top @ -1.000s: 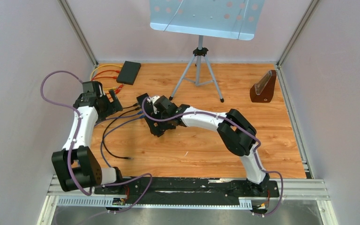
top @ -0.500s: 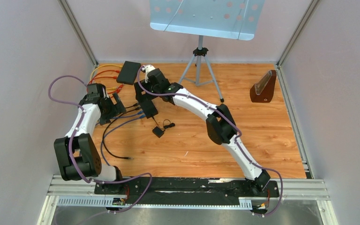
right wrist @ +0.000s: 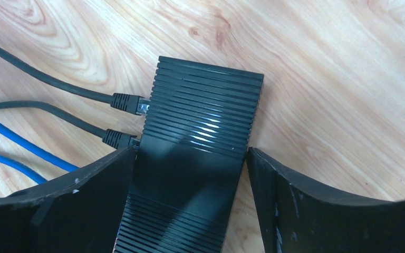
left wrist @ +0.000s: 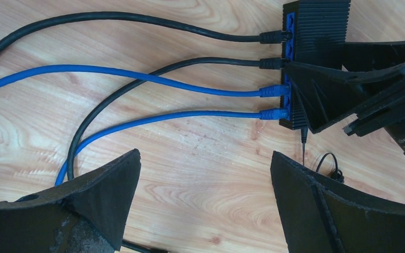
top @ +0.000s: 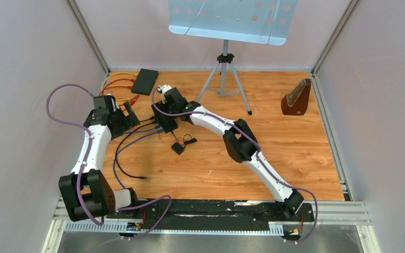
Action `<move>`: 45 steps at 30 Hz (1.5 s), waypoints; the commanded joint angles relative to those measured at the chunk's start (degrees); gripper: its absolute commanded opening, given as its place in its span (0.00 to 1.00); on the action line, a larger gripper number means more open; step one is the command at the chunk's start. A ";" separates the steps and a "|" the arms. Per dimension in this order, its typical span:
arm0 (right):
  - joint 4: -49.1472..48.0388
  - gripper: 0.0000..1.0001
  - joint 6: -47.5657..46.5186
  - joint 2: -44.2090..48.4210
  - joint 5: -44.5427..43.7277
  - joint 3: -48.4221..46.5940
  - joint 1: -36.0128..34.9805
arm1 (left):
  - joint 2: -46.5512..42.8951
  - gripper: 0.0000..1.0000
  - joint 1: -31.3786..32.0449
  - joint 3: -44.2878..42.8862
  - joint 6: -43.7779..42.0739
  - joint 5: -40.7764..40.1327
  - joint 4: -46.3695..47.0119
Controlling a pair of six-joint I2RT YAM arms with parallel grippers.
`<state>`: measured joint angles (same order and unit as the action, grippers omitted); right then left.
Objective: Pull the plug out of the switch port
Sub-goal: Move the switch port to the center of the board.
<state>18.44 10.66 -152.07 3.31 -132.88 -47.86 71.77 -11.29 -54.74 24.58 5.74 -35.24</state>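
Left of centre on the wooden table (top: 306, 158), the ribbed black switch (right wrist: 203, 113) lies flat with its port face turned to the left. The right gripper (right wrist: 191, 152) straddles the near part of the switch. One finger lies against the port face and the other against the opposite side, so the gripper appears clamped on the housing.

Four leads are seated in a row along the port face. The two black plugs (left wrist: 272, 37) occupy the ports at the far end, and the two blue plugs (left wrist: 274, 91) occupy those at the near end, just beside the right gripper's finger. Black cables (left wrist: 137, 21) and blue cables (left wrist: 137, 76) trail away to the left across the wood.

The left gripper (left wrist: 204, 168) hangs to the left of the switch. Its fingers are spread wide and hold nothing, and it is well apart from the plugs.

A small black adapter (top: 178, 148) with a thin cord lies just nearer than the switch. A second black box (top: 145, 81), fed by orange and yellow cables (top: 117, 83), sits at the far left. A stand on a tripod (top: 223, 68) occupies the far centre, and a brown wooden wedge (top: 297, 98) stands at the far right.
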 commanded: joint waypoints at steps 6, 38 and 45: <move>-4.61 0.66 -0.28 11.56 1.39 19.10 -1.34 | -0.85 1.00 -0.39 -1.97 -2.19 1.89 -0.24; -8.21 0.88 13.01 56.78 11.84 65.99 4.31 | 35.55 1.00 14.17 -27.08 -21.21 -2.89 -12.85; -17.89 0.81 23.87 61.77 20.79 76.25 -1.29 | 39.03 1.00 7.79 -29.73 -22.51 -0.84 -16.40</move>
<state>6.68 26.15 -89.86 17.69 -58.37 -44.95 109.86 0.89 -82.32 3.44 5.13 -48.14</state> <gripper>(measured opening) 0.829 0.998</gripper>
